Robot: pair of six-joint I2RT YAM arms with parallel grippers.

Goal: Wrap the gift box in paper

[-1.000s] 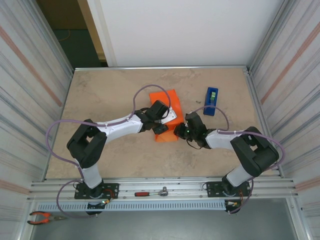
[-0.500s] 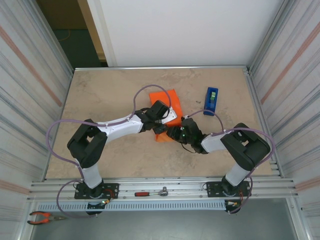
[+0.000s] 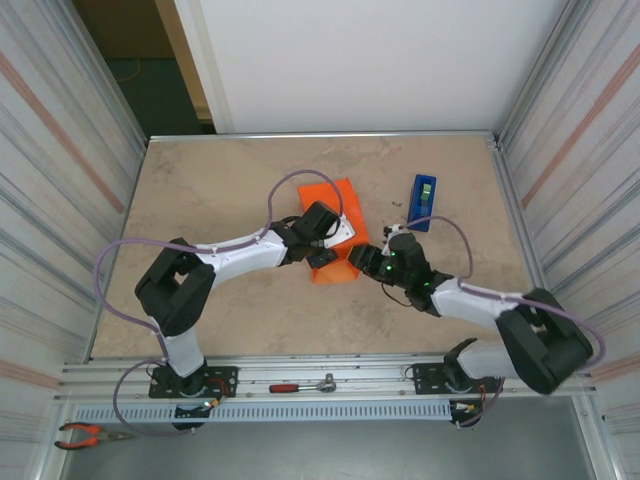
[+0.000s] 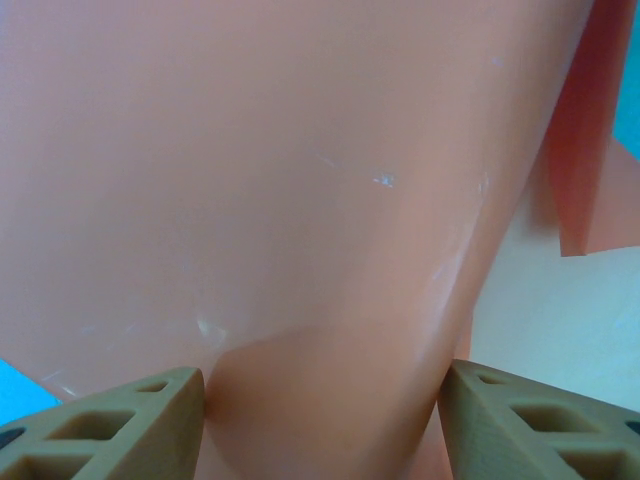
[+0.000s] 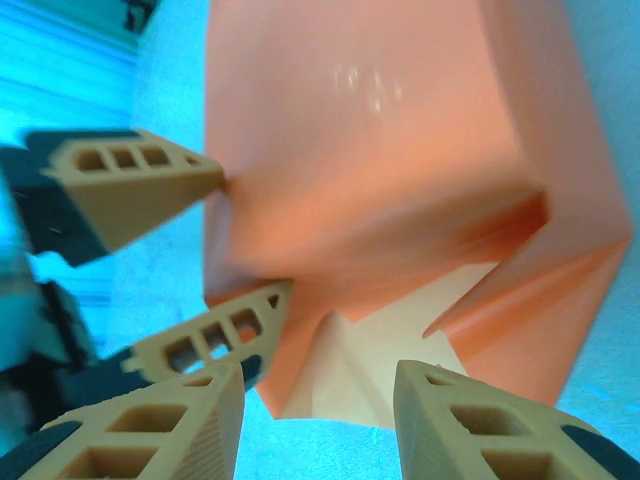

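Observation:
The gift box [image 5: 400, 350] lies mid-table inside the orange paper [image 3: 338, 200]; its pale end shows bare between two loose folded flaps of paper [image 5: 380, 150] in the right wrist view. My left gripper [image 3: 322, 250] is shut across the wrapped box, and its tan fingers [image 5: 130, 185] press the paper on two sides. In the left wrist view the orange paper [image 4: 300, 200] bulges between the pads of the left gripper [image 4: 320, 385]. My right gripper [image 3: 368, 256] stands open just in front of the bare end, and nothing lies between the fingers of the right gripper [image 5: 318, 385].
A blue tape dispenser [image 3: 422, 202] stands to the right of the box. A red-handled tool [image 3: 300, 386] lies on the front rail and pliers [image 3: 85, 435] lie at the bottom left. Corrugated walls close in both sides.
My right gripper has opened and drawn back a little from the box's near end, and its elbow has swung out to the right. The left arm has held still.

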